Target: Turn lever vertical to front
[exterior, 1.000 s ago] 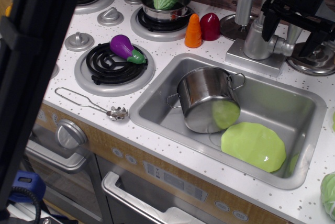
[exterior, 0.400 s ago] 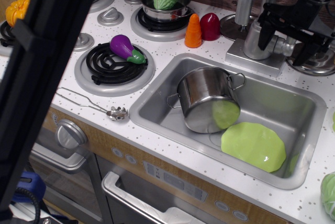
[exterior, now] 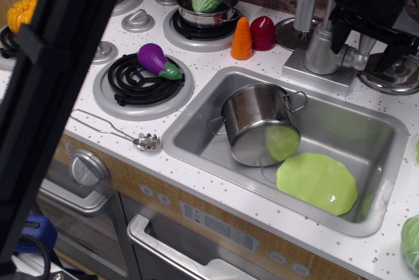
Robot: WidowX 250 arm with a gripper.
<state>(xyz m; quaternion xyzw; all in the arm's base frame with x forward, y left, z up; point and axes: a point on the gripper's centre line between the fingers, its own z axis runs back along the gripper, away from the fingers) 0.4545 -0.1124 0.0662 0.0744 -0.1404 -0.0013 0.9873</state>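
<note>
Jaws spread, the black gripper hangs just above the lever, its two fingers straddling the stubby rod without clearly touching it. The lever sticks out sideways from the right of the faucet, behind the sink. In the sink, a steel pot lies tilted beside a green plate.

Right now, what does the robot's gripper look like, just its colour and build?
The gripper is matte black, made of blocky, angular parts with two dark fingers pointing down. Black cable loops above it at the top edge. No markings or labels show. A wide, blurred black bar crosses the left of the view; whether it belongs to the arm is unclear.
</note>
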